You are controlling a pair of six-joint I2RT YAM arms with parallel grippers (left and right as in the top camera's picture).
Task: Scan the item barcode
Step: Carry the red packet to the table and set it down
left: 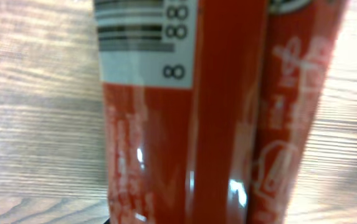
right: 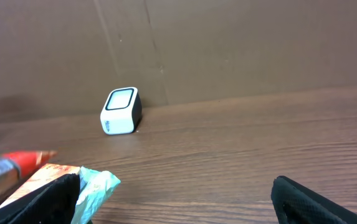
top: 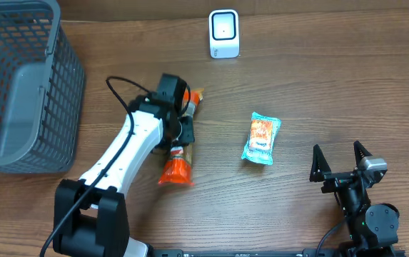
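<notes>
Left tool [top: 183, 128] pinched narrow on the orange packet [top: 176, 170]; right tool [top: 340, 165] wide, empty.
Overhead: packet left of centre held above the desk [top: 318, 78], scanner [top: 224, 33] well apart. Left wrist: barcode [left: 144, 37] faces this camera; unturned, it could miss the scanner. Right wrist: teal pack [right: 94, 183] lies near; the packet's glossy film could slip from so slim a pinch.

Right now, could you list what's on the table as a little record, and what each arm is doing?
scanner: white, at the far edge
orange packet: in the left jaws
teal packet: lying loose, mid-table
basket: grey, far left corner
left jaws: shut on the orange packet
right jaws: open, holding nothing
</notes>
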